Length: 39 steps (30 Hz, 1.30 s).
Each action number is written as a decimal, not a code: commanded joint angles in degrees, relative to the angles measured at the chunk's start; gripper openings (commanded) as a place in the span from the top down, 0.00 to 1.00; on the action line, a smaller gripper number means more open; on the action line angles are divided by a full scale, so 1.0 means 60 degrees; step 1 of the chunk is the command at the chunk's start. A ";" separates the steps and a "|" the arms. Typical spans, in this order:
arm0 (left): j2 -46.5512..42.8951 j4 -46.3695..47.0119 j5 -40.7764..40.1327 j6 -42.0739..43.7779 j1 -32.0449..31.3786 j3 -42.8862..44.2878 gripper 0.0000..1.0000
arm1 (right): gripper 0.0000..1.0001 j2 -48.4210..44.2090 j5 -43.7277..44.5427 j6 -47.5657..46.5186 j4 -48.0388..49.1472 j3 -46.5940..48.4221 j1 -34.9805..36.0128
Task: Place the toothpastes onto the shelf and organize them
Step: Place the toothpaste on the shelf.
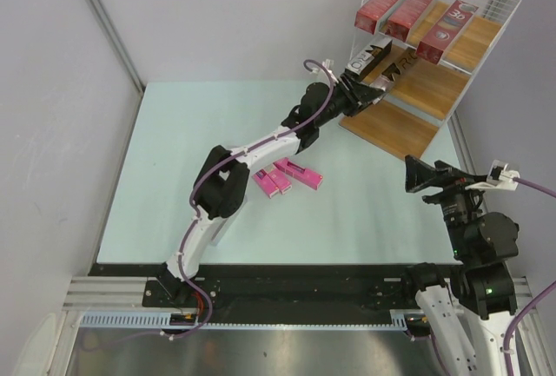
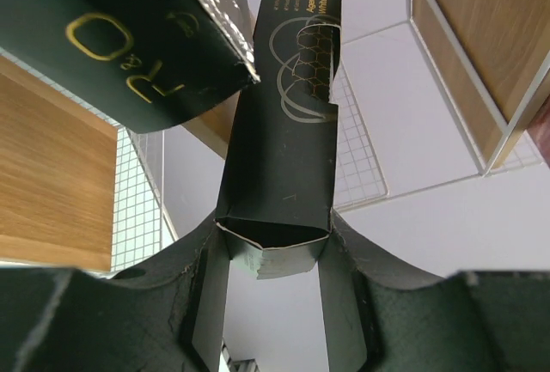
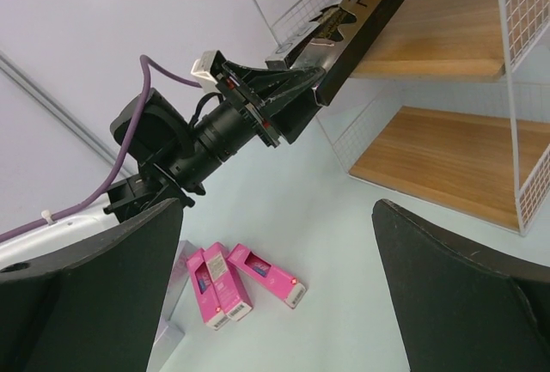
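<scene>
My left gripper (image 1: pixel 363 92) is shut on the near end of a dark silver-black toothpaste carton (image 2: pixel 279 174), whose far end reaches over the middle board of the shelf (image 1: pixel 408 128). A second such carton (image 2: pixel 129 37) lies just to its left on that board. Three dark red cartons (image 1: pixel 408 7) lie side by side on the top board. Three pink cartons (image 1: pixel 287 176) lie on the table beside the left arm, also seen as pink cartons (image 3: pixel 232 282) in the right wrist view. My right gripper (image 1: pixel 415 176) stands open and empty, in front of the shelf.
The shelf's white wire walls (image 3: pixel 516 88) enclose its back and sides. A pale carton (image 3: pixel 172 303) shows partly behind my right gripper's left finger. The left arm (image 1: pixel 261 146) stretches diagonally across the table (image 1: pixel 174 150) over the pink cartons.
</scene>
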 commanded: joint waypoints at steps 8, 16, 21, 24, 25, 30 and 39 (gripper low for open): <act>0.0379 0.0010 -0.0721 -0.0683 0.0216 0.1299 0.91 | 0.02 -0.0214 0.0327 -0.0188 -0.0192 0.0404 0.0073; 0.0527 -0.0079 -0.0955 -0.0858 0.0260 0.1652 0.79 | 0.03 -0.0185 0.0297 -0.0129 -0.0221 0.0404 0.0102; 0.0585 -0.0019 -0.0985 -0.0932 0.0289 0.1710 0.57 | 0.02 -0.0185 0.0283 -0.0129 -0.0250 0.0404 0.0102; 0.0658 -0.0034 -0.0795 -0.0859 0.0289 0.1871 0.36 | 0.02 -0.0171 0.0283 -0.0115 -0.0250 0.0404 0.0102; 0.0644 -0.0005 -0.0707 -0.0844 0.0289 0.1886 0.30 | 0.02 -0.0156 0.0283 -0.0115 -0.0250 0.0404 0.0102; 0.0571 0.0200 -0.0429 -0.0552 0.0289 0.1784 0.00 | 0.03 -0.0127 0.0224 -0.0100 -0.0221 0.0404 0.0102; -0.0396 0.0889 -0.0311 0.0005 0.0319 0.0290 0.00 | 0.03 -0.0039 0.0137 -0.0041 -0.0294 0.0404 0.0102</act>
